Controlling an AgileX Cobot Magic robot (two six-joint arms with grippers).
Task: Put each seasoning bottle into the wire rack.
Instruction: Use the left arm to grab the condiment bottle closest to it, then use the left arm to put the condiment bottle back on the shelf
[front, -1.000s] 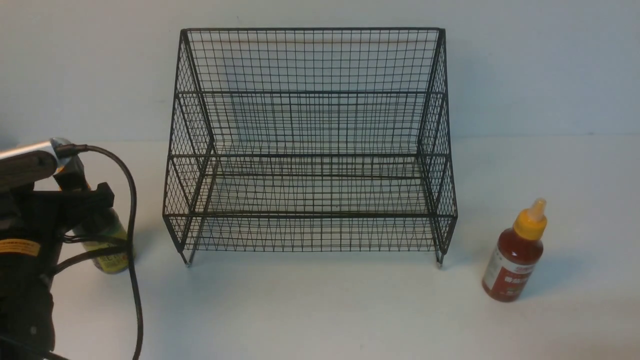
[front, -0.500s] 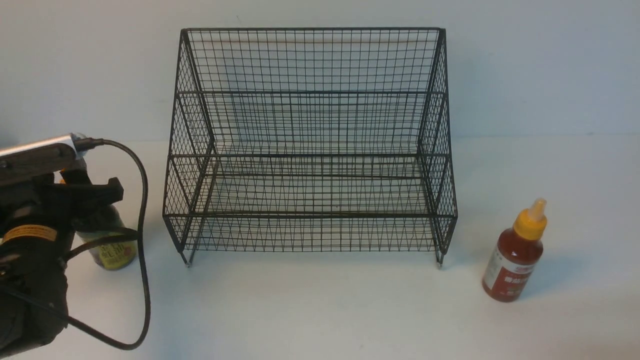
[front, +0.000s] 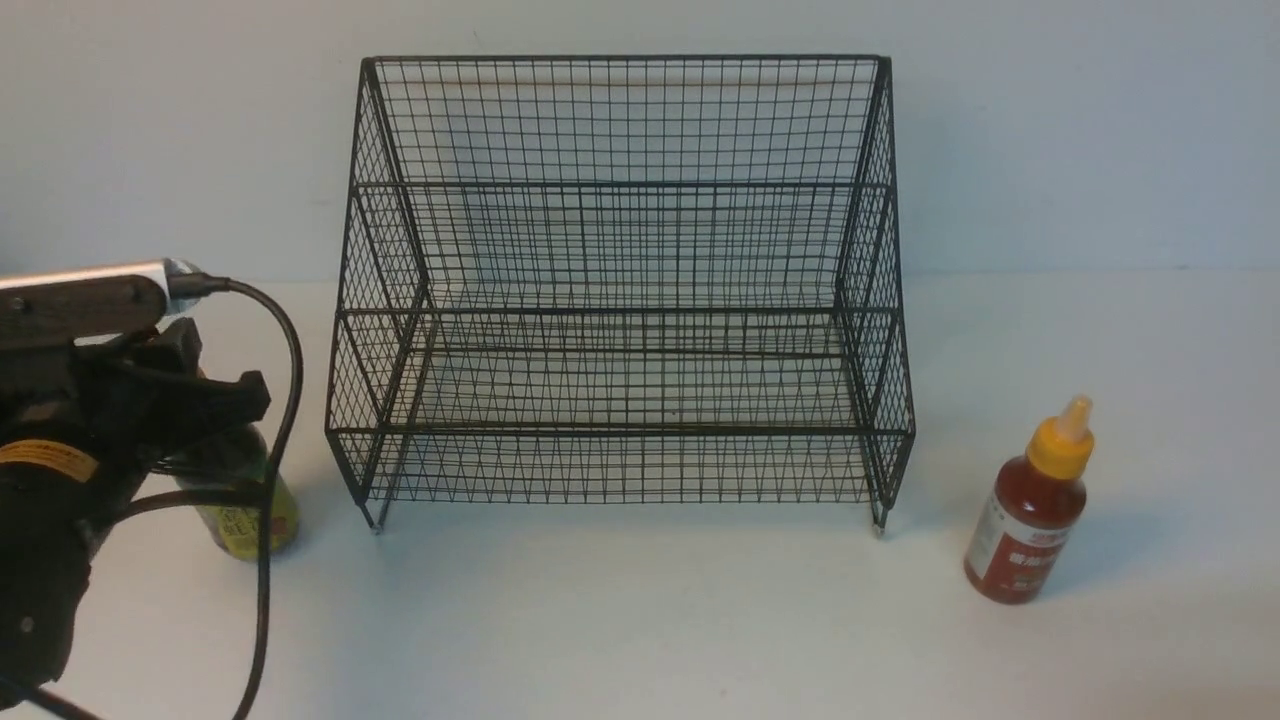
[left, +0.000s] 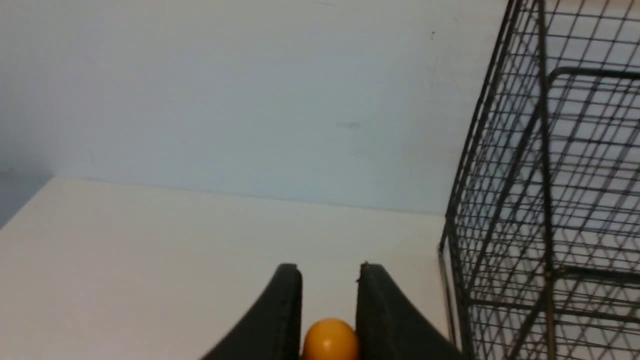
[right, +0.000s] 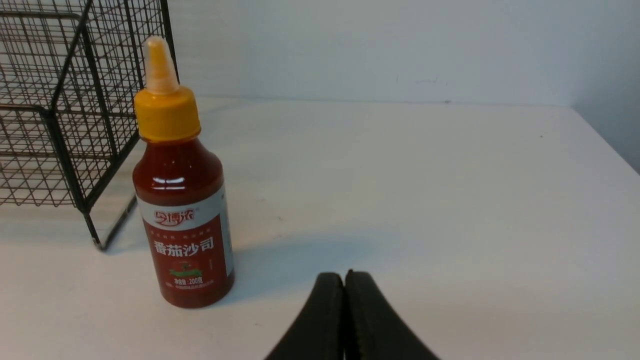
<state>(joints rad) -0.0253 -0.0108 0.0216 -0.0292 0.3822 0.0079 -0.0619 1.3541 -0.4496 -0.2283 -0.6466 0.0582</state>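
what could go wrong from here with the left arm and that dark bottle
1. The left end effector seems to grip the dark bottle only at its rounded orange cap, so it could slip or swing when lifted.
2. The wire rack has its side and front rail close by. The bottle's base might clip them going in.
3. The arm's black cable hangs across the bottle and could snag it.

A smooth white tabletop (front: 640, 620) is backed along its far edge by a plain pale blue-grey wall (front: 1080, 130).
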